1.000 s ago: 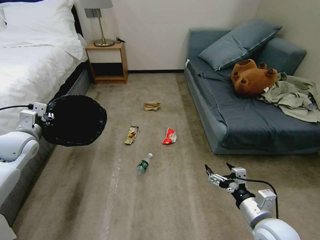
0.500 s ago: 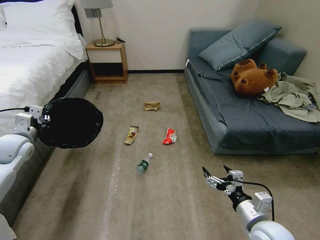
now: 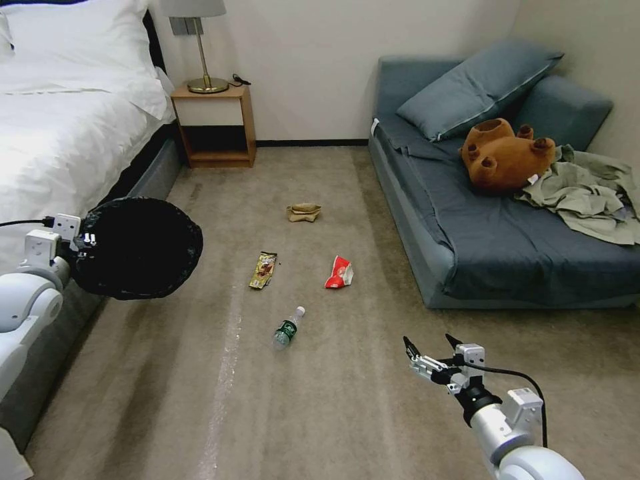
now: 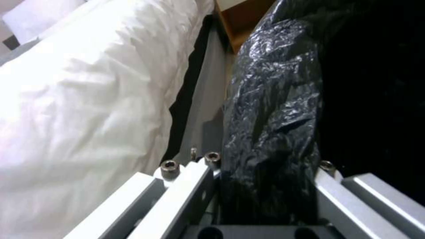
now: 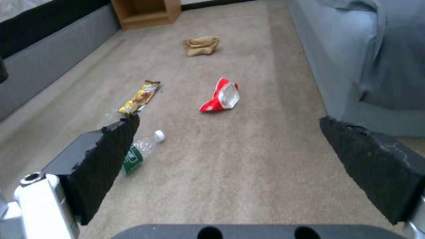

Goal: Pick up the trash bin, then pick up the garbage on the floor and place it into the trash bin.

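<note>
The trash bin [image 3: 137,248], lined with glossy black plastic, hangs off the floor at the left beside the bed, its mouth tipped toward me. My left gripper [image 3: 83,243] is shut on its rim [image 4: 270,132]. The garbage lies on the carpet: a tan paper bag [image 3: 304,212], a gold-brown wrapper [image 3: 263,269], a red-and-white packet [image 3: 340,273] and a small clear bottle [image 3: 288,328]. My right gripper [image 3: 430,347] hovers open and empty above the carpet, right of the bottle [image 5: 139,151] and nearer me than the packet [image 5: 221,96].
A white bed [image 3: 67,133] runs along the left, with a wooden nightstand [image 3: 213,123] and lamp at the far wall. A blue-grey sofa [image 3: 507,253] on the right carries a brown plush bear [image 3: 503,157] and grey-green clothes [image 3: 587,193]. Open carpet lies between them.
My left arm has lowered a little and drawn left with the bin. My right gripper has drifted slightly back toward me, still open. The garbage has not moved.
</note>
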You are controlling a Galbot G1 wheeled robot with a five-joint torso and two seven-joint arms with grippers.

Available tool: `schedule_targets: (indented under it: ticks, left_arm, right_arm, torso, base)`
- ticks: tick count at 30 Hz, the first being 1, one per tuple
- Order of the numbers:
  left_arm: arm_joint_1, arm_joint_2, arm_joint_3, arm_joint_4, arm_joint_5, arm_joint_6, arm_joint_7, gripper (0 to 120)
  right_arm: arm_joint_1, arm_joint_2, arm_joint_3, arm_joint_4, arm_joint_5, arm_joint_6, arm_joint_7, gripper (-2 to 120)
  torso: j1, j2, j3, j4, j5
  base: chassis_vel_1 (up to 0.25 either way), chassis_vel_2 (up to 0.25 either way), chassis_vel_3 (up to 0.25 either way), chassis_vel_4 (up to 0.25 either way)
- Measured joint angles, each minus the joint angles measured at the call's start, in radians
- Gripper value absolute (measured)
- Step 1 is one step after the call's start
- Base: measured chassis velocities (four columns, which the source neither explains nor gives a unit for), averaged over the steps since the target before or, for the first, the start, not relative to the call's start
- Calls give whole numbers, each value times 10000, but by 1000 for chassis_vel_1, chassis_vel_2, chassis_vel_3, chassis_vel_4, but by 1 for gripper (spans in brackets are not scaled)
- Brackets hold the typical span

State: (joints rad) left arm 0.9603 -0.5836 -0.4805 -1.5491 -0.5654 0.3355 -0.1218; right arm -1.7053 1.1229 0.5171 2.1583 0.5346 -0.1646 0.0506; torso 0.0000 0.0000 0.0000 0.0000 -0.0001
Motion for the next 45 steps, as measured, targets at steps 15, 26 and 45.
schedule_targets:
  ticks: [15, 26, 45]
  left_arm:
    - [273, -135, -236, 38, 114, -145, 111, 4]
    - [273, -187, -184, 137, 208, -237, 196, 4]
    - [115, -130, -72, 186, 204, -259, 231, 4]
  right_arm:
    - [-128, 236, -7, -157, -246, 217, -110, 100]
    - [-88, 320, -89, -279, -305, 237, -133, 100]
    - [-49, 273, -191, -425, -349, 269, -163, 100]
  torso:
    - [-1, 0, -1, 1, 1]
    - [0, 0, 0, 0, 1]
    - [-1, 0, 0, 0, 1]
  base:
    - [-14, 13, 11, -9]
    - [-79, 78, 87, -89]
    - [-85, 85, 87, -82]
